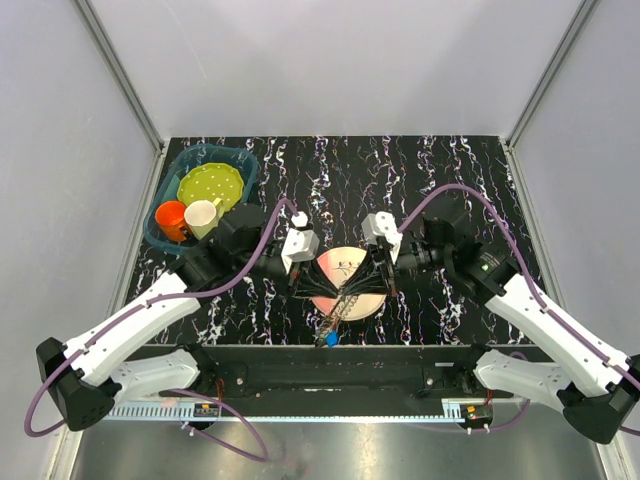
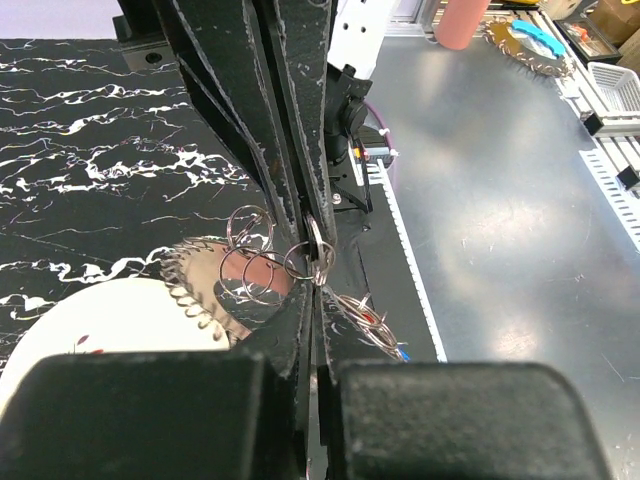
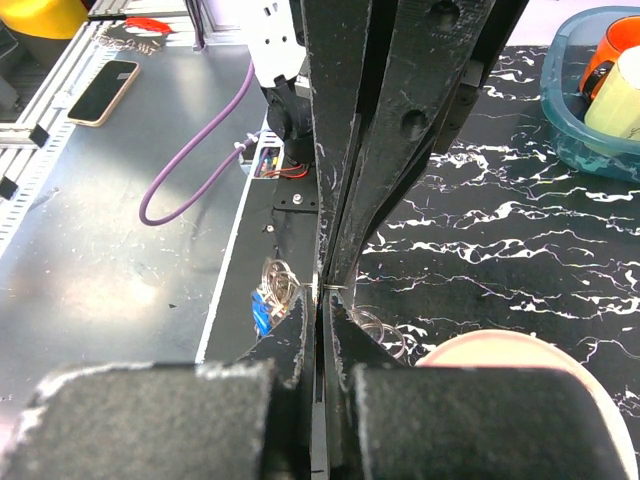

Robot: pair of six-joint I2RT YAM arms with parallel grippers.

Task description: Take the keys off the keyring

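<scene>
Both grippers meet over the near side of the round pink plate (image 1: 345, 262). My left gripper (image 2: 313, 265) is shut on a small split ring among several linked wire rings (image 2: 250, 255). The spiky-rimmed keyring (image 2: 195, 290) lies just left of it over the plate (image 2: 100, 320). My right gripper (image 3: 325, 290) is shut on a thin wire ring from the other side. The keys (image 3: 262, 300), one with a blue head, hang bunched below the jaws; they also show in the top view (image 1: 330, 338) and the left wrist view (image 2: 385, 335). In the top view the fingers hide the keyring.
A teal basin (image 1: 232, 155) at the back left holds a yellow-green plate (image 1: 210, 185), an orange cup (image 1: 170, 218) and a cream cup (image 1: 202, 215). The table's near edge and a black rail (image 1: 330, 365) lie just below the grippers.
</scene>
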